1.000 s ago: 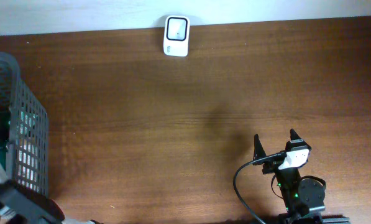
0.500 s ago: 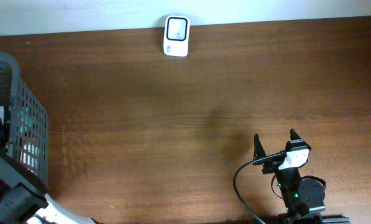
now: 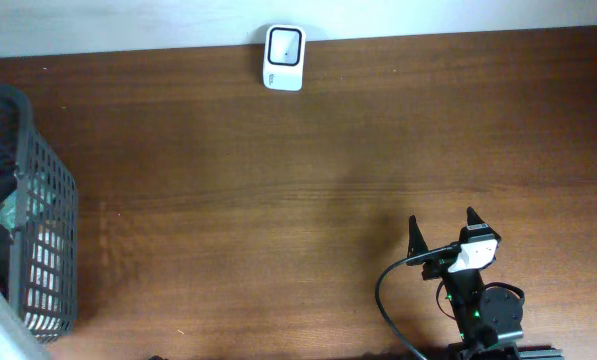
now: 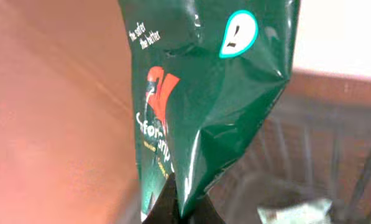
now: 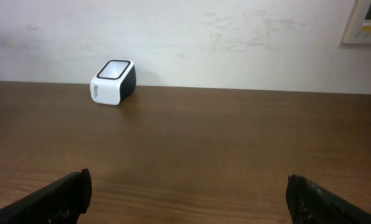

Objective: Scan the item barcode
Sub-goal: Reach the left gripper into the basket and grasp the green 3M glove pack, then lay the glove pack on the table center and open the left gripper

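My left gripper (image 4: pixel 179 210) is clamped on a pinched corner of the green packet (image 4: pixel 204 93), which hangs crumpled in front of the wrist camera with the grey basket (image 3: pixel 48 200) just behind it, at the left edge of the table (image 3: pixel 278 180). I can't pick the packet out for certain from overhead. My right gripper (image 3: pixel 443 220) sits with its fingers wide apart and nothing between them, low on the right side and facing the white scanner (image 3: pixel 283 58) at the far edge. The step in hand, as I judge it, is lifting the packet clear of the basket. The grip is only on a thin fold of slippery film, so I'd raise it slowly and straight up to avoid snagging the mesh wall. No barcode shows on the printed face I see, so I'd expect to turn the packet before presenting it flat and steady to the scanner window
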Available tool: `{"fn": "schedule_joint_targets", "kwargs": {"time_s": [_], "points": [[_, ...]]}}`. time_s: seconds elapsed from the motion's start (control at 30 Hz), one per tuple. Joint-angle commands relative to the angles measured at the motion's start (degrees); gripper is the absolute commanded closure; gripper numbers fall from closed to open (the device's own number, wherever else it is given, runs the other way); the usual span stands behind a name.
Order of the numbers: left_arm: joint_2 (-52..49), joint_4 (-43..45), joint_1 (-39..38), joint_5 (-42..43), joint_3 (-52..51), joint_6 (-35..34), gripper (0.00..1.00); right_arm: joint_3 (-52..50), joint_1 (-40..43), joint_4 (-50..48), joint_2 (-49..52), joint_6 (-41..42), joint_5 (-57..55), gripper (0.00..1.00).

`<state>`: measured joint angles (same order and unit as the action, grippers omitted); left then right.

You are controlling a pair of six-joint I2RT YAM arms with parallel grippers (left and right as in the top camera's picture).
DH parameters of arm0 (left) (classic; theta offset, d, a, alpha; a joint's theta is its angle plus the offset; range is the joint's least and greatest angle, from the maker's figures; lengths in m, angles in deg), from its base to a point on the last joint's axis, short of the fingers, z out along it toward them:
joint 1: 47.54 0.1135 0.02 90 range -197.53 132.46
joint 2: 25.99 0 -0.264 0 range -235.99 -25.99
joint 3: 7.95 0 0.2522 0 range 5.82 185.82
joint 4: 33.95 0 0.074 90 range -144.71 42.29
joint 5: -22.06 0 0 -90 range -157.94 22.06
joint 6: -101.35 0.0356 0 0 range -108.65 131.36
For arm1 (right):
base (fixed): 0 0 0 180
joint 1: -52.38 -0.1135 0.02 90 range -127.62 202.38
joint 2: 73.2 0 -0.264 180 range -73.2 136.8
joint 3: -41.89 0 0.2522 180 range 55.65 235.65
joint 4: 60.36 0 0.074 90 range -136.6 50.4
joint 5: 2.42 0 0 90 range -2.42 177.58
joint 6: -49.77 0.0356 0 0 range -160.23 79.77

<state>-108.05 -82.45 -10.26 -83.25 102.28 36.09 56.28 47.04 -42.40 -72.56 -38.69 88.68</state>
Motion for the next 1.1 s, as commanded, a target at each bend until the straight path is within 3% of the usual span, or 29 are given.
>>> {"fn": "schedule_joint_targets", "kwargs": {"time_s": [0.0, 0.07, 0.17, 0.23, 0.3, 0.4, 0.5, 0.53, 0.57, 0.63, 0.73, 0.8, 1.0, 1.07], "points": [[10.0, 0.7, -1.4, 11.1, 0.6, -5.3, 1.0, -0.3, -0.3, 0.3, -0.3, 0.6, -0.3, 0.02], [14.6, 0.6, -8.1, 12.1, 0.6, -7.2, 1.0, -0.3, -0.3, 0.3, -0.3, 0.6, -0.3, 0.02], [15.3, -2.8, -27.3, 12.1, 0.5, -7.6, 1.0, -0.3, -0.3, 0.3, -0.3, 0.6, -0.3, 0.02], [12.5, -6.6, -37.9, 12.1, 0.5, -14.6, 1.0, -0.3, -0.3, 0.3, -0.3, 0.6, -0.3, 0.02], [5.2, -11.1, -49.5, 12.2, 0.2, -25.2, 1.0, -0.3, -0.3, 0.3, -0.3, 0.6, -0.3, 0.02], [-7.4, -17.2, -60.1, 15.7, 0.2, -30.1, 1.0, -0.3, -0.3, 0.3, -0.3, 0.6, -0.3, 0.02], [-22.6, -17.9, -67.8, 17.3, 0.2, -54.2, 1.0, -0.3, -0.3, 0.3, -0.3, 0.6, -0.3, 0.02], [-25.7, -16.1, -68.9, 21.3, 0.2, -56.6, 1.0, -0.3, -0.3, 0.3, -0.3, 0.6, -0.3, 0.02], [-29.6, -10.9, -70.3, 30.5, 0.2, -56.7, 1.0, -0.3, -0.3, 0.3, -0.3, 0.6, -0.3, 0.02], [-33.2, -1.2, -70.6, 41.4, 0.2, -63.3, 1.0, -0.3, -0.3, 0.3, -0.3, 0.6, -0.3, 0.01], [-34.2, 5.9, -70.4, 45.3, 0.2, -70.2, 1.0, -0.3, -0.3, 0.3, -0.3, 0.6, -0.3, 0.02], [-34.8, 15.2, -69.5, 53.2, 0.2, -78.2, 1.0, -0.3, -0.3, 0.3, -0.3, 0.6, -0.3, 0.02], [-40.3, 11.1, -67.6, 52.4, -3.1, -77.8, 1.0, -0.3, -0.3, 0.3, -0.3, 0.6, -0.3, 0.02], [-42.2, 11.0, -66.1, 52.5, -3.8, -72.5, 1.0, -0.3, -0.3, 0.3, -0.3, 0.6, -0.3, 0.02]]}}
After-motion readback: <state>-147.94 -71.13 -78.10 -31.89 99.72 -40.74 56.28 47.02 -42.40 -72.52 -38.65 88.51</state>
